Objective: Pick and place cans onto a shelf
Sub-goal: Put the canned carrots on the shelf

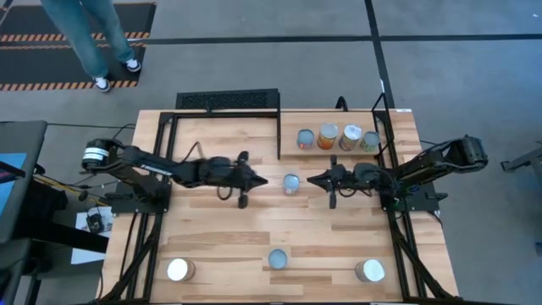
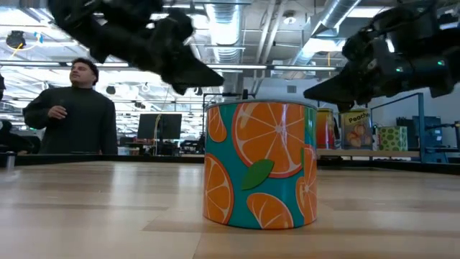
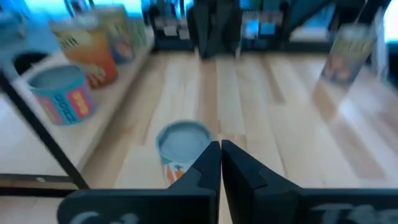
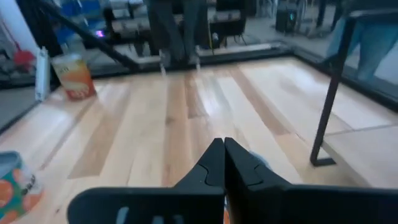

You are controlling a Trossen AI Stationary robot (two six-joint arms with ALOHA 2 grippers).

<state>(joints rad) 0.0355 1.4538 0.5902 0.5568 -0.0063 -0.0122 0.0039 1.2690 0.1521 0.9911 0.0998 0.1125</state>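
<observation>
At table centre, orange-label can (image 1: 290,183) is standing upright, ungrasped. Left gripper (image 1: 259,180) and right gripper (image 1: 312,180) are hovering beside it on opposite sides, both clenched empty. Approach step, likely; next move calls for opening fingers around the can, then carrying toward shelf (image 1: 396,144).

The pale wooden worktop (image 1: 220,229) carries one can (image 1: 290,183) at its centre, three cans (image 1: 277,259) along its near edge, and four cans (image 1: 328,136) far right.
</observation>
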